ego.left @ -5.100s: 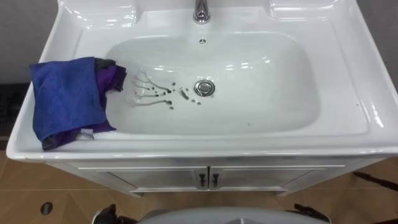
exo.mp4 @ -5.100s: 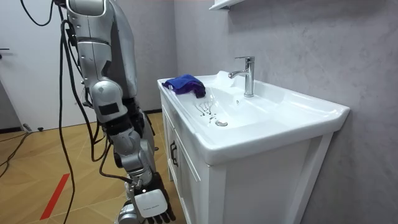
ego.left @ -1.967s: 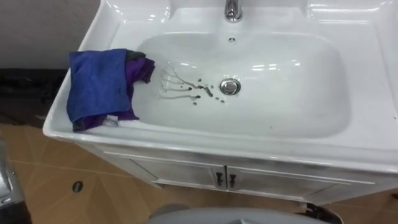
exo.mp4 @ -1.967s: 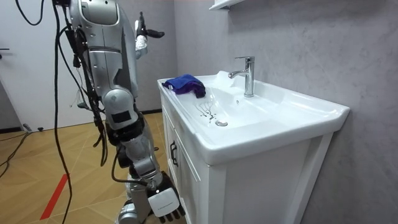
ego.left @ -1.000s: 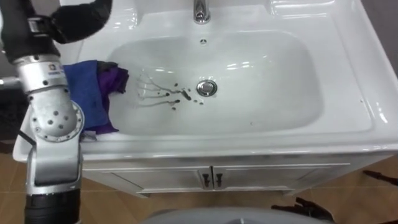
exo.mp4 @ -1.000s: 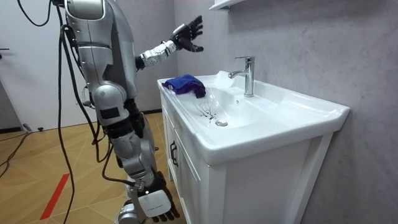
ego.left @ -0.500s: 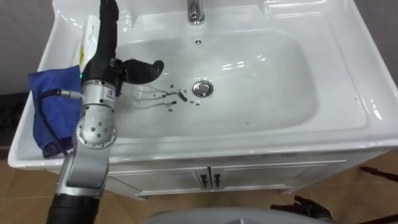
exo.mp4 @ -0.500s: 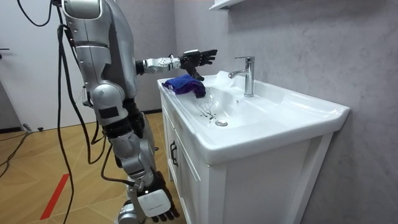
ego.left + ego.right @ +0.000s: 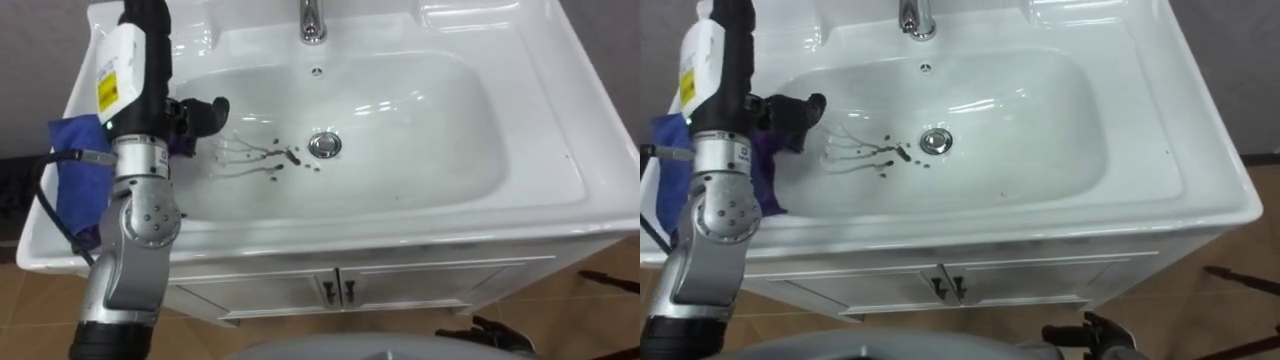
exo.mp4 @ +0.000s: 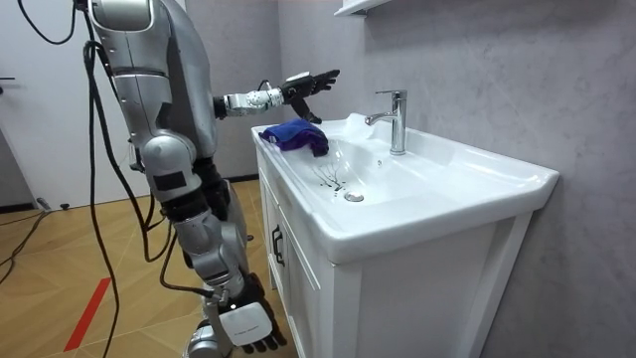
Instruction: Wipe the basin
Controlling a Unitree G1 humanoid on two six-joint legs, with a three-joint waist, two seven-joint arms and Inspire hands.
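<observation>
Left hand [image 10: 306,83] is released with fingers spread, empty, above the blue cloth [image 9: 72,170] bunched on the basin [image 9: 560,120] rim at frame left. Cloth looks light, limp and nappy, so pinch the raised bunch. Basin is glossy white ceramic, probably slick, with dark streaks [image 9: 255,156] beside the chrome drain [image 9: 324,144]. Right hand [image 10: 241,324] hangs relaxed, low.

The bowl of the basin [image 9: 430,150] lies clear across the frame's centre and right. The faucet [image 9: 313,20] rises at top centre. At left, the left hand [image 9: 150,85] and its forearm hang over the cloth [image 9: 70,170], barring that side.
</observation>
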